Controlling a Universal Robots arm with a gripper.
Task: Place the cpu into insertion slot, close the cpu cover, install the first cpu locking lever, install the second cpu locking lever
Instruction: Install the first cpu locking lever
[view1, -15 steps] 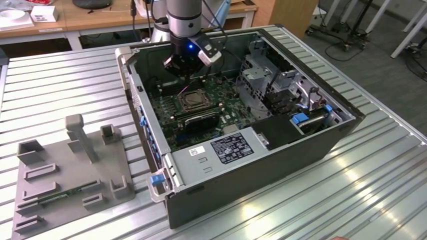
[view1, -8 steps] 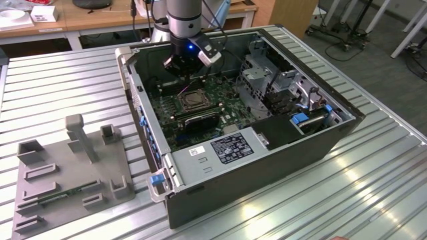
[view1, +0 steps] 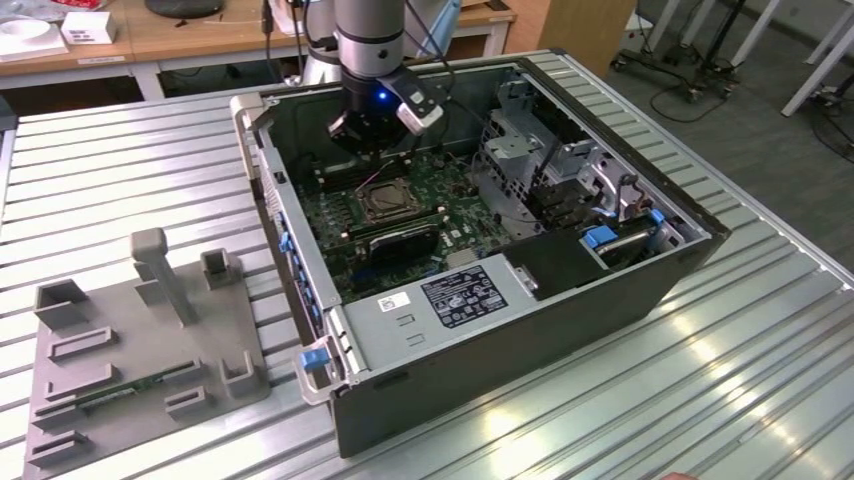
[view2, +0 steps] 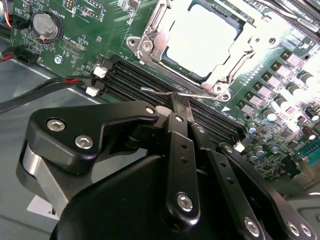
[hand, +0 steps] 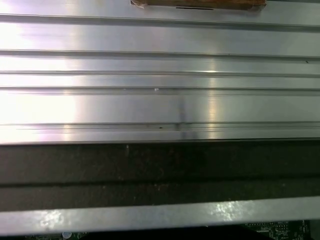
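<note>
silvery cpu cover (view2: 150, 47) lies down over the cpu (view2: 200, 40) in the insertion slot (view1: 383, 201). gripper (view2: 179, 107) fingers are drawn together, tips at the locking lever (view2: 155, 91). its wire runs along the socket's near edge, crosswise to them. hold on the wire unconfirmed.

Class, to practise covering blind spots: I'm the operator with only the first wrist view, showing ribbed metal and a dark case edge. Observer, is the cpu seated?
Observer: Yes; in the second wrist view the cpu lies in the insertion slot, with the cpu cover framing it.
Operator: Where is the gripper?
Observer: The gripper is at a thin wire locking lever running along the slot's edge.
</note>
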